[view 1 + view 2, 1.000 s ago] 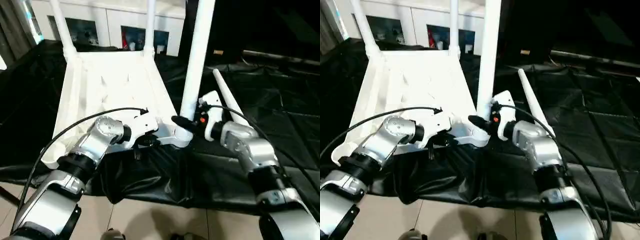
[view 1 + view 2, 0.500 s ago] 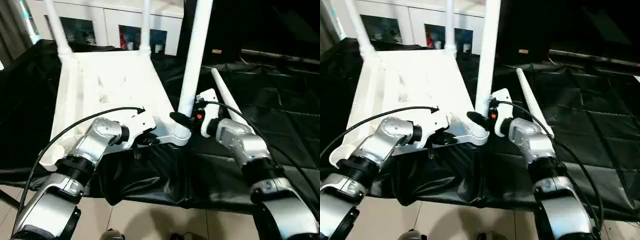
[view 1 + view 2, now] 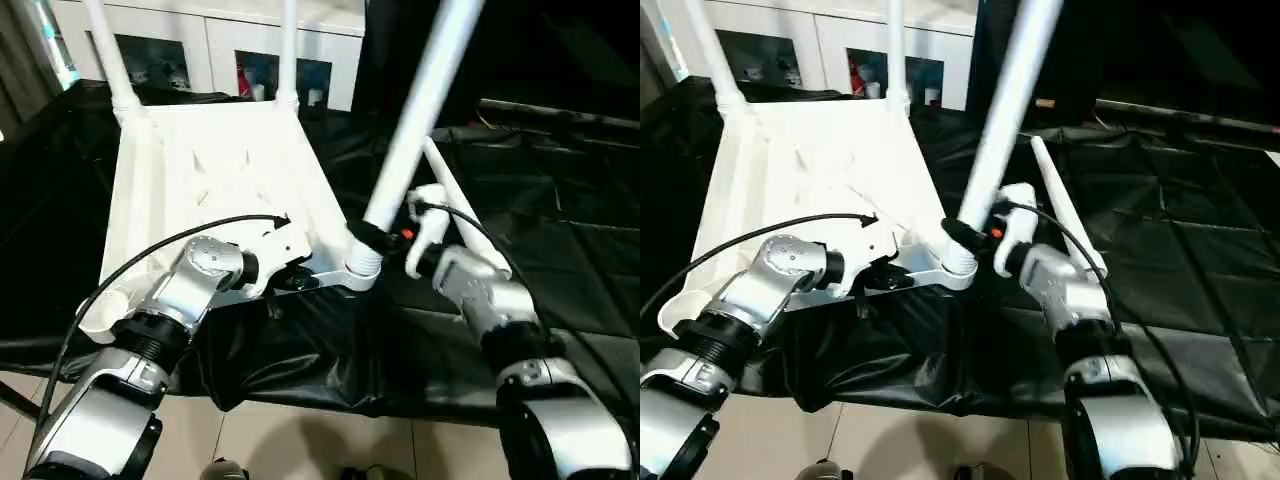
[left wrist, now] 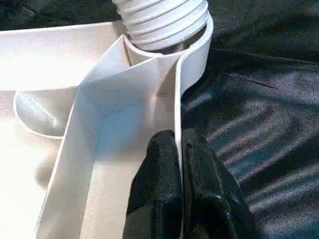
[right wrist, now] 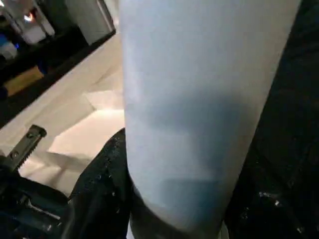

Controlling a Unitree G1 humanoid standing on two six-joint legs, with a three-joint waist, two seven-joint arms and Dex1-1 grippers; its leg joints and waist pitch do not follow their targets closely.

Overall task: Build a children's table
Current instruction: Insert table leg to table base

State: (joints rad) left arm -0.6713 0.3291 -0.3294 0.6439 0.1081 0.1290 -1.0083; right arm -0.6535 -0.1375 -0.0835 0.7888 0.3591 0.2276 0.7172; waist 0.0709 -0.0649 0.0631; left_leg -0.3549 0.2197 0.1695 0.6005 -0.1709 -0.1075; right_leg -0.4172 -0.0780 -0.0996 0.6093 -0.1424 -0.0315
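The children's table lies upside down on black cloth: the white ribbed tabletop (image 3: 215,165) has two legs (image 3: 108,50) (image 3: 289,50) standing in its far corners. A third leg (image 3: 415,120) sits in the near right socket (image 3: 362,268) and leans to the right. My right gripper (image 3: 378,238) is shut on this leg (image 5: 194,99) just above the socket. My left gripper (image 3: 290,282) is shut on the tabletop's thin rim wall (image 4: 177,89) beside that socket, where the leg's threaded end (image 4: 164,20) shows. A fourth leg (image 3: 445,175) lies loose on the cloth behind my right wrist.
Black cloth (image 3: 560,220) covers the work surface and hangs over its near edge above the tiled floor (image 3: 300,440). A white glass-door cabinet (image 3: 220,55) stands behind the tabletop. Cables loop from both of my wrists.
The leg in the near right socket has tipped from upright to leaning right, with my right gripper still on it. The left gripper has kept its hold on the rim.
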